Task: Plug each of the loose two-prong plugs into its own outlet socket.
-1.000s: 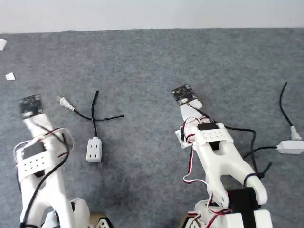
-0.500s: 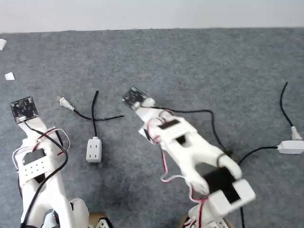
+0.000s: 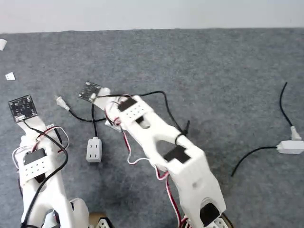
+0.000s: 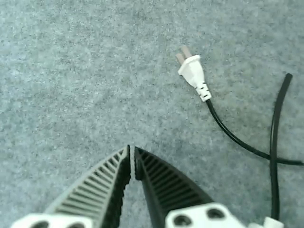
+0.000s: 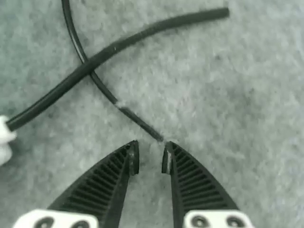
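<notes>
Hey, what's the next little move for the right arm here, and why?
Probably ease the right gripper slightly forward and down, then close. Its fingers stand a little apart, and the end of the thin black cord lies just ahead of the gap, not yet between them.

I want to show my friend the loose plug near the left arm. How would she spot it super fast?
Start on the left side of the grey carpet, just past the left arm. A small white plug lies there on the end of a black cord. Unlike the boxy white outlet block close by, it has two prongs sticking out.
</notes>
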Robot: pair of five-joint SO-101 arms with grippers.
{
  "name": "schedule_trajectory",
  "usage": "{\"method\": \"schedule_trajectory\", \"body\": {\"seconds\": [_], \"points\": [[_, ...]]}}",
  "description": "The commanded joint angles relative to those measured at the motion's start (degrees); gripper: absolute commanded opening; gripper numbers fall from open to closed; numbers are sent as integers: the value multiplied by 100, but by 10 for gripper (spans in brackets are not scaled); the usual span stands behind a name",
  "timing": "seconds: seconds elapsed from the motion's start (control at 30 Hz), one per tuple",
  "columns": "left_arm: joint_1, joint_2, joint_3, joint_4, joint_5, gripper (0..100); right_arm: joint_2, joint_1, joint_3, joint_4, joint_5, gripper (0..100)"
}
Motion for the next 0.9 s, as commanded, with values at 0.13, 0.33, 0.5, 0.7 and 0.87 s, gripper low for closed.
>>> {"method": "schedule_trajectory", "body": {"seconds": [0.13, 0.33, 0.5, 0.7, 0.87], "points": [[9, -123, -22, -158, -9, 15, 954, -119, -2365, 1569, 422, 99], [9, -123, -22, -158, -9, 15, 927, -444, -2963, 2360, 431, 171], [18, -123, -22, -158, -18, 15, 910, -523, -2963, 2492, 1011, 245], [167, -114, -13, -167, -18, 15, 796, -514, -3156, 2879, 1064, 245], [193, -114, -13, -167, -18, 15, 585, -488, -3147, 2870, 1055, 245]]}}
